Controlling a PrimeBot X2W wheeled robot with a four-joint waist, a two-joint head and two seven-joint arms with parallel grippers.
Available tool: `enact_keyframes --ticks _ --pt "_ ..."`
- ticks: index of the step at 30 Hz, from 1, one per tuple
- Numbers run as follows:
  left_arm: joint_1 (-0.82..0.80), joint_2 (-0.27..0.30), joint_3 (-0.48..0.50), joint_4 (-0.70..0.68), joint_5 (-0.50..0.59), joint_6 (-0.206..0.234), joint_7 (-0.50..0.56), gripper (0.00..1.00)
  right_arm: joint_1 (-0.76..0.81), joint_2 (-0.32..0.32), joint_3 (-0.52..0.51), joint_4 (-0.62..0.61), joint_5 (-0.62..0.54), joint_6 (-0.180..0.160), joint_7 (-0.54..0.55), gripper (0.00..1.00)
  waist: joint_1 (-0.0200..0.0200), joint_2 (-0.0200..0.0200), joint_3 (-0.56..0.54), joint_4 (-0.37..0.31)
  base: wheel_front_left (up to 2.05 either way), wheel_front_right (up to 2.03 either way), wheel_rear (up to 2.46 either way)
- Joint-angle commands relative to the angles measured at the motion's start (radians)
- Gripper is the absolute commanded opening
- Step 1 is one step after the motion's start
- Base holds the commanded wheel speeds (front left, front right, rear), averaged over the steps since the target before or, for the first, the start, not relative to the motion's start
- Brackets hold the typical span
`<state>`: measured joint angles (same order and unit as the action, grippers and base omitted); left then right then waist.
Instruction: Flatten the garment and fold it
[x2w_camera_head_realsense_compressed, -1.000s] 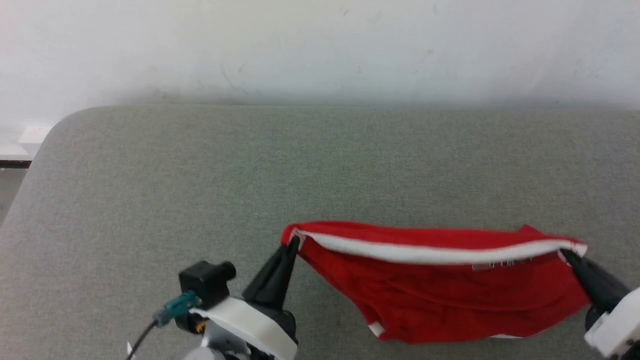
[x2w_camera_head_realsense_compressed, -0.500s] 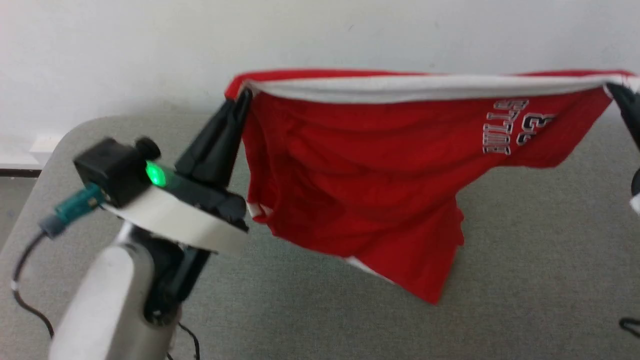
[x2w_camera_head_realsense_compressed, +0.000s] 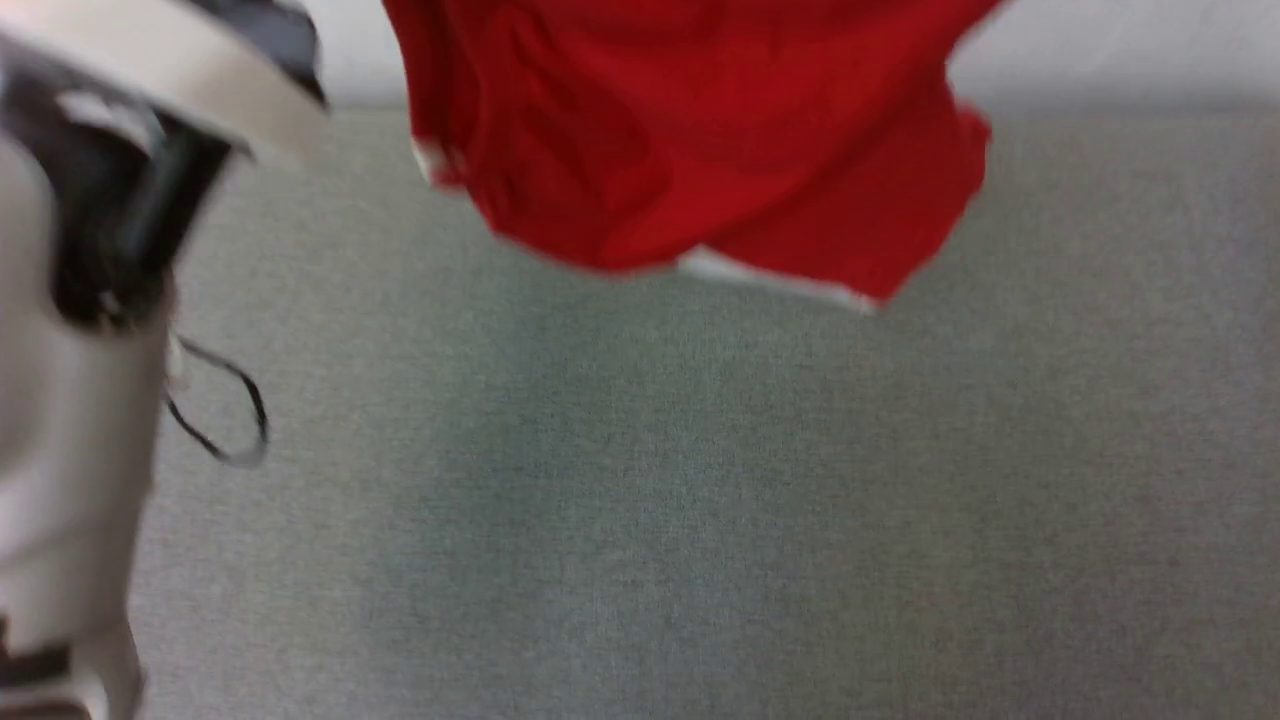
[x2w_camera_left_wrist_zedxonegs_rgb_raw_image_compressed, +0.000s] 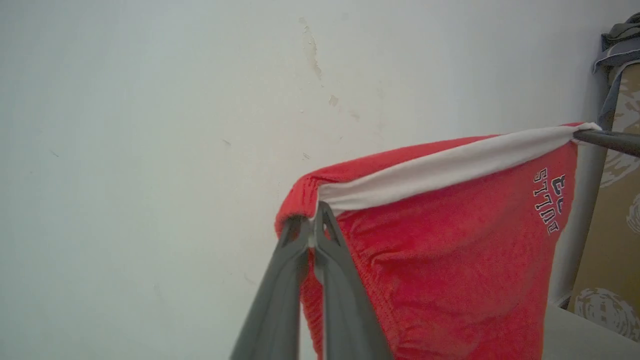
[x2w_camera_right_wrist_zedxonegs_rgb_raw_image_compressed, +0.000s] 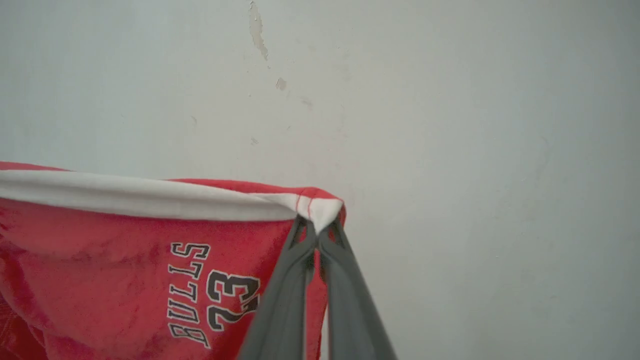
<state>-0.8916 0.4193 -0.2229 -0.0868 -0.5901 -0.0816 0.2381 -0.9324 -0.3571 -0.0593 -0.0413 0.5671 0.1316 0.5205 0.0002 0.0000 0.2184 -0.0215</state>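
Note:
The garment (x2w_camera_head_realsense_compressed: 700, 130), red shorts with a white stripe, hangs in the air above the grey table (x2w_camera_head_realsense_compressed: 700, 500). Its lower edge is blurred and off the surface. In the left wrist view my left gripper (x2w_camera_left_wrist_zedxonegs_rgb_raw_image_compressed: 314, 231) is shut on one top corner of the garment (x2w_camera_left_wrist_zedxonegs_rgb_raw_image_compressed: 440, 260), where the white stripe begins. My right gripper (x2w_camera_right_wrist_zedxonegs_rgb_raw_image_compressed: 317, 231) is shut on the other top corner of the garment (x2w_camera_right_wrist_zedxonegs_rgb_raw_image_compressed: 100, 270), beside the "BULLS 23" lettering. The white stripe runs taut between the two corners. My left forearm (x2w_camera_head_realsense_compressed: 80, 300) fills the head view's left edge.
A white wall (x2w_camera_left_wrist_zedxonegs_rgb_raw_image_compressed: 150, 150) stands close behind the table. A cardboard box (x2w_camera_left_wrist_zedxonegs_rgb_raw_image_compressed: 620, 225) with grey cloth (x2w_camera_left_wrist_zedxonegs_rgb_raw_image_compressed: 620, 40) on top is at the right of the left wrist view. A black cable loop (x2w_camera_head_realsense_compressed: 225, 420) hangs from my left arm.
Both grippers have lifted the garment from just above the table to high in the air. Its top edge and both grippers have left the top of the head view.

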Motion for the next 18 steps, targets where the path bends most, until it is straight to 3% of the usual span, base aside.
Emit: enact_keyframes --ticks 1,11,18 --pt "-0.049 0.007 0.001 0.032 0.004 -0.009 0.002 0.0 -0.05 -0.006 0.013 0.038 -0.016 -0.001 -0.024 0.0 -0.0002 0.0 0.135 -0.037 0.0 0.0 0.0" --pt "-0.446 -0.012 -0.043 0.396 0.05 -0.038 -0.084 0.0 -0.425 -0.011 0.156 0.388 -0.116 -0.001 -0.23 0.0 -0.0002 0.0 0.323 -0.055 0.0 0.0 0.0" --pt "-0.569 -0.059 -0.082 0.608 0.074 -0.043 -0.193 0.0 -0.525 0.029 0.2 0.574 -0.133 -0.001 -0.346 0.0 -0.0002 0.0 0.386 -0.053 0.0 0.0 0.0"
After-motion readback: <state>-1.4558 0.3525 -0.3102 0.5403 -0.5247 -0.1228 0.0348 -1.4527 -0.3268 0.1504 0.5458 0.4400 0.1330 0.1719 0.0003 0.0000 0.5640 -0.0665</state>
